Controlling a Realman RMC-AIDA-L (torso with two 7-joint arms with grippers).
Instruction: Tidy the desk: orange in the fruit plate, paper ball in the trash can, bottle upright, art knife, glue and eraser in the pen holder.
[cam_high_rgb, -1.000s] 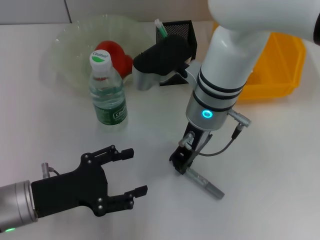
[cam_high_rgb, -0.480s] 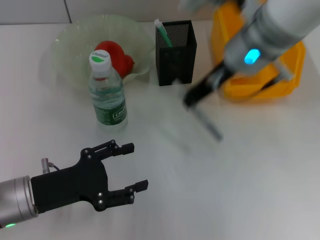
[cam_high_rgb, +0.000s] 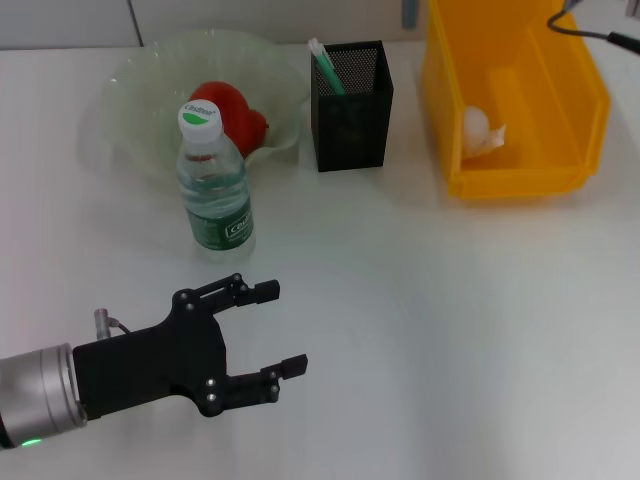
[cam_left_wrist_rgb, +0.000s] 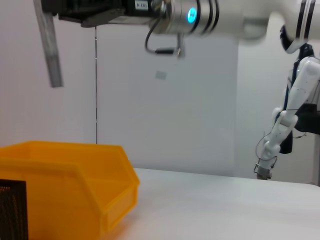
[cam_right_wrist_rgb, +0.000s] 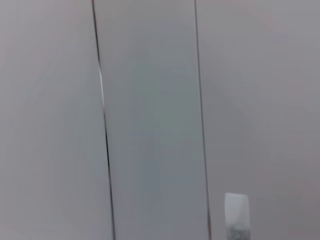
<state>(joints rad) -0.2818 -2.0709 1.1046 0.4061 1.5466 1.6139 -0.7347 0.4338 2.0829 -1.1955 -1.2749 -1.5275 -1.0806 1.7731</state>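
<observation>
The table (cam_high_rgb: 480, 330) is white and smooth, and it fills most of the head view. Behind it stands a pale wall (cam_left_wrist_rgb: 165, 115) made of flat panels with thin dark lines between them. Soft, even light falls on everything.

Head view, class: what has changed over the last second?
The right gripper, shut on the art knife, lifted it off the desk and out of the head view. The left gripper stayed open; bottle, pen holder and bin unmoved.
</observation>
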